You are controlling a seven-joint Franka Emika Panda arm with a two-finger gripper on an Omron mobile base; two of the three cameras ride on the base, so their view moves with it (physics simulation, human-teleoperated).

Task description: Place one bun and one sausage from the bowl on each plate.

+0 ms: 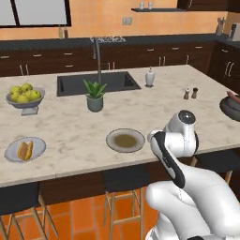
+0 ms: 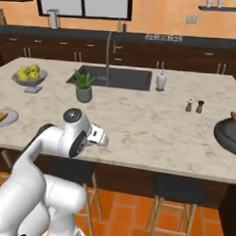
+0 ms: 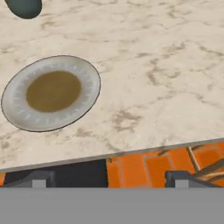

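Olive-brown-centred, grey-rimmed round plate lies bare near the marble counter's front edge. The two-finger gripper hovers beside it, fingers wide apart, empty. Golden bun on the pale far-left plate — long axis front-to-back.

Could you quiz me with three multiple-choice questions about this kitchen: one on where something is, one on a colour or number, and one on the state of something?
1. Where does the potted plant stand?
A. in front of the sink
B. on a stool
C. in the fruit bowl

2. What colour is the centre of the plate nearest the robot?
A. bright blue
B. olive-brown
C. red

3. How is the gripper?
A. shut on a bun
B. shut on a sausage
C. open, holding nothing

Answers: 1 A, it sits on the counter just before the basin. 2 B, the hand view shows it. 3 C, its fingertips stand wide apart with nothing between.
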